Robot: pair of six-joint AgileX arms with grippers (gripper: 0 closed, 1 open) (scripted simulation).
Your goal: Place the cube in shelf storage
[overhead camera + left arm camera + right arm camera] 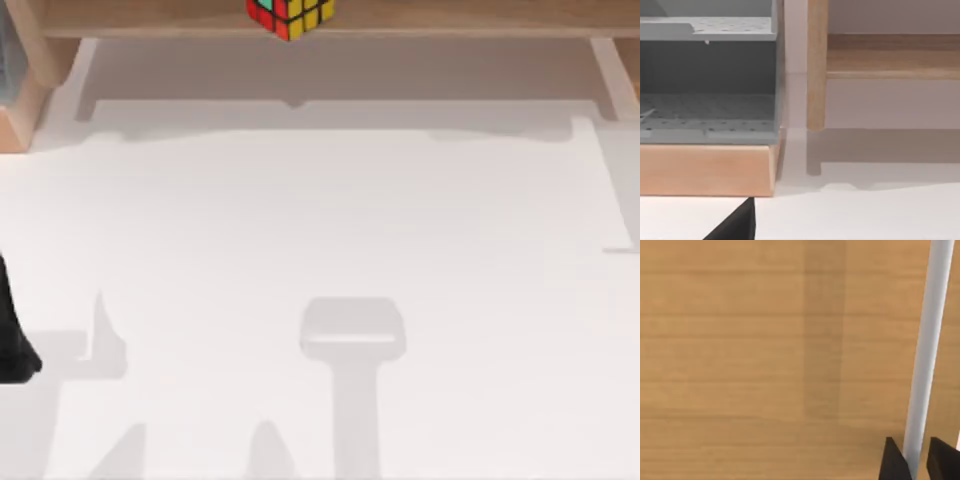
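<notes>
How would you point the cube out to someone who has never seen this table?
Find the shelf storage, the long wooden board along the top view's far edge. Left of its middle sits the cube. Its red, yellow, green and teal stickers are the only bright colours there.

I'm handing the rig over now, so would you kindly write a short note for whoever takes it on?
Left pincer: parked low at the table's left edge, near the wooden base of a grey perforated rack; its state cannot be judged.
Right pincer: close over a wood board, dark fingertips a little apart beside a pale rod, holding nothing.
The cube: resting on the long board of the shelf storage, at the top view's far edge, with no pincer on it.
Done: the cube appears placed.
Left: probably only pulling the right arm back; confirm the cube sits steady.
</notes>
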